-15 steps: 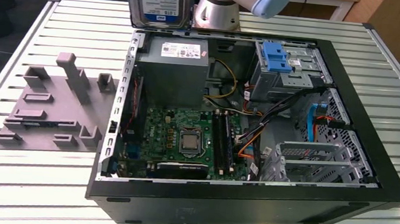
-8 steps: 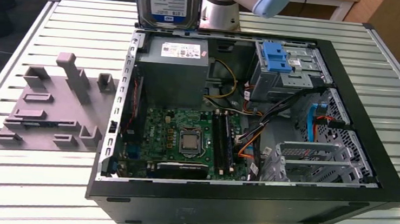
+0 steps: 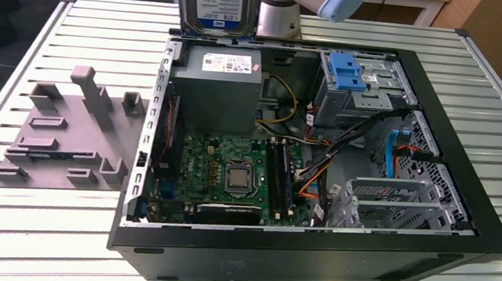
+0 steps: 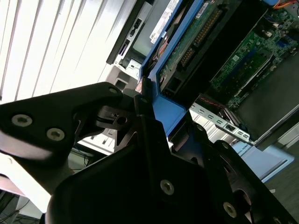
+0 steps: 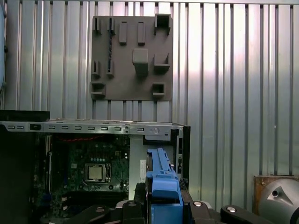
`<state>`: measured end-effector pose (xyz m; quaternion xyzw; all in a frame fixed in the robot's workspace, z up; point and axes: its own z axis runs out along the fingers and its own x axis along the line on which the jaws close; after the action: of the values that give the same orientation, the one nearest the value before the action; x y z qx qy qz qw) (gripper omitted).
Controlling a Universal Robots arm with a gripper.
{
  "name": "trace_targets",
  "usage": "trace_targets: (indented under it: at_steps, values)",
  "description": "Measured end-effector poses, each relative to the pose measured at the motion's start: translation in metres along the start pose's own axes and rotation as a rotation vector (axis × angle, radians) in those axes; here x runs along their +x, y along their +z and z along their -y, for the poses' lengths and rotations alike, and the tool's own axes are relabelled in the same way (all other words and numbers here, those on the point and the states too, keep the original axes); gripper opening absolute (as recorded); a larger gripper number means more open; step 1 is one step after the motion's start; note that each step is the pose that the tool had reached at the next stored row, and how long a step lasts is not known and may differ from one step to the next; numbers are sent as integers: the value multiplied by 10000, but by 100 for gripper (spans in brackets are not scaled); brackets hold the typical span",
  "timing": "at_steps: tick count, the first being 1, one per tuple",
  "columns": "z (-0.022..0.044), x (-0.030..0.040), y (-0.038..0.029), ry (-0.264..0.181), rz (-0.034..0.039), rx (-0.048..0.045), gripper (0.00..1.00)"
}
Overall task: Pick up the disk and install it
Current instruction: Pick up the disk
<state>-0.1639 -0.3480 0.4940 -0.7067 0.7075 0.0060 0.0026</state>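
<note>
The disk (image 3: 216, 4), a flat silver-grey metal hard drive with a white-and-blue label and blue plastic side rails, hangs upright over the open black computer case (image 3: 313, 265). Your jaws are clamped on its rails, probably to leave its faces free. Count one drive, one case and one grey moulded fixture plate (image 3: 61, 131) on the slatted tabletop (image 3: 42, 245).

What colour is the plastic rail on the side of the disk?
Blue. The side rail of the disk shows best in the first wrist view.

Blk end effector (image 5: 163, 206), silver-blue arm (image 3: 276, 10)
</note>
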Motion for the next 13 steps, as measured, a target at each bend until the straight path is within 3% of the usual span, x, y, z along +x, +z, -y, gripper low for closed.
trace_targets:
  at_steps: [4, 13]
  values:
    - [35, 0, -1, -1, -1, 0, 36]
    - [39, 0, 0, 0, 0, 0, 36]
